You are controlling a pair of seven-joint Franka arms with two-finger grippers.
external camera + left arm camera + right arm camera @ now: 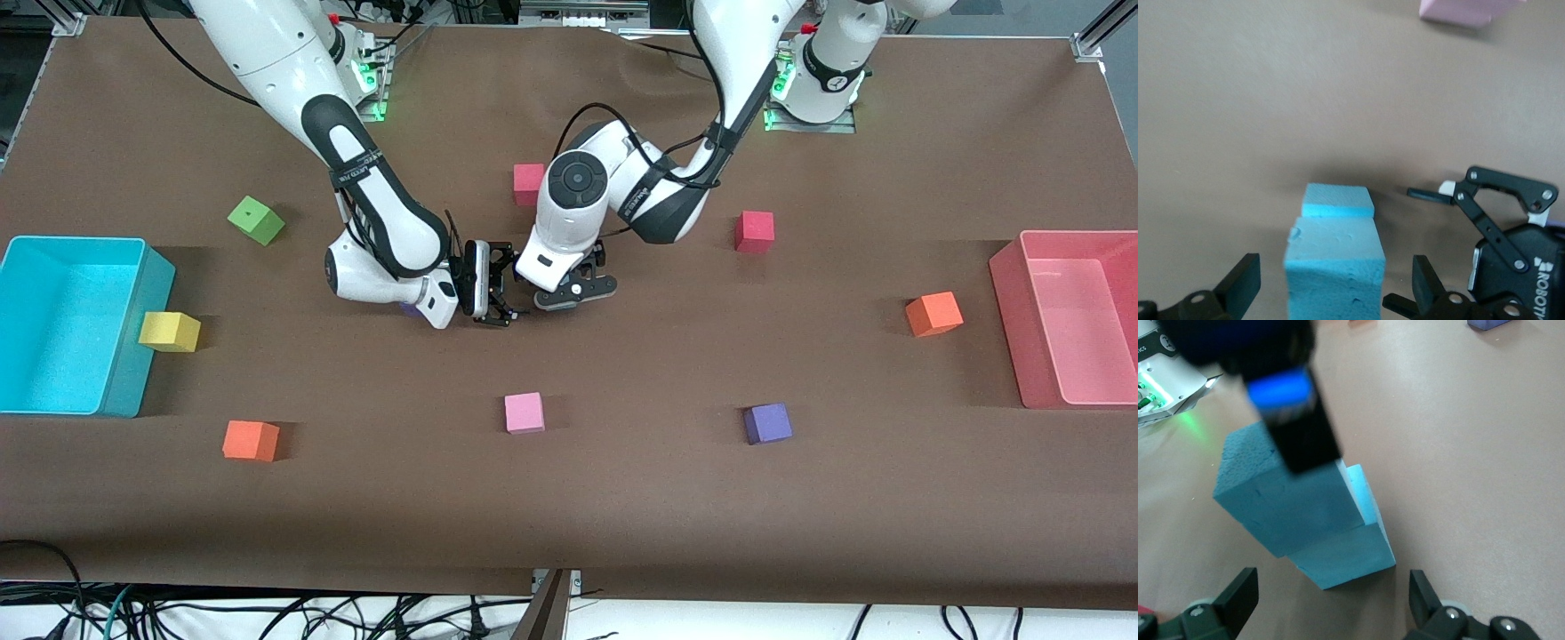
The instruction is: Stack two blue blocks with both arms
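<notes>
The two blue blocks stand stacked near the table's middle. The upper block (pixel 1335 267) sits a little askew on the lower block (pixel 1338 201). In the front view the grippers hide them. My left gripper (pixel 573 293) hangs over the stack, its open fingers (pixel 1245 283) on either side of the upper block with gaps showing. My right gripper (pixel 507 286) is open and empty beside the stack, toward the right arm's end. In the right wrist view the upper block (pixel 1278 497) and lower block (pixel 1351 553) lie ahead of the right gripper (pixel 1331 600).
A pink cube (pixel 524 412) and a purple cube (pixel 767 423) lie nearer the front camera. Two red cubes (pixel 528 183) (pixel 754 231) lie farther back. Orange cubes (pixel 933 314) (pixel 250 440), a yellow cube (pixel 169 332), a green cube (pixel 255 220), a cyan bin (pixel 71 240) and a pink bin (pixel 1013 338) stand around.
</notes>
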